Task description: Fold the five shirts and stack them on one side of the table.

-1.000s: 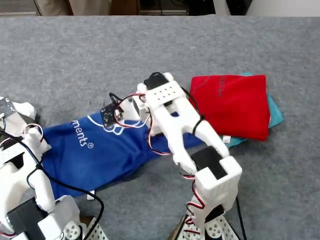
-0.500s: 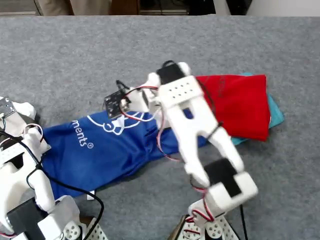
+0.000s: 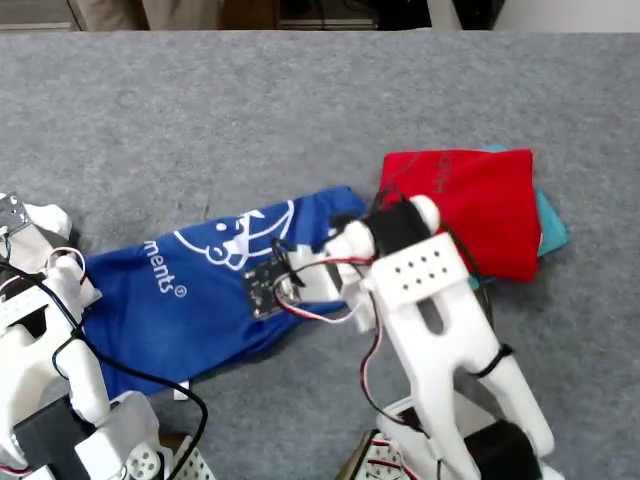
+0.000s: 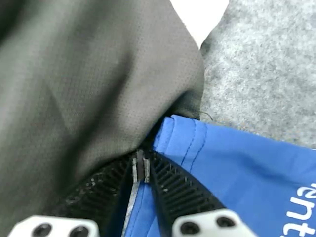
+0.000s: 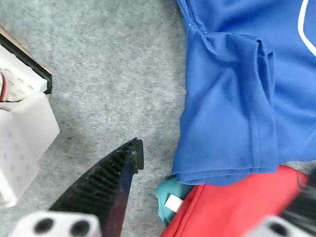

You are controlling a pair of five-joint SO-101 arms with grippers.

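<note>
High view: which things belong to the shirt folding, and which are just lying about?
Job: blue printed shirt, shut in the left gripper; folded red shirt; teal shirt under it; dark mesh fabric, possibly another shirt.
Other: grey felt table cover.

The partly folded shirt lies on the table, touching the folded stack.

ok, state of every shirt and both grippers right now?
blue shirt: folded lengthwise into a long strip, not yet folded up small.
red shirt: folded, lying on the teal shirt.
teal shirt: folded, underneath the red one.
left gripper: fingers shut on the blue shirt's hem.
right gripper: fingers open, empty, above the blue shirt's end beside the folded pair.
</note>
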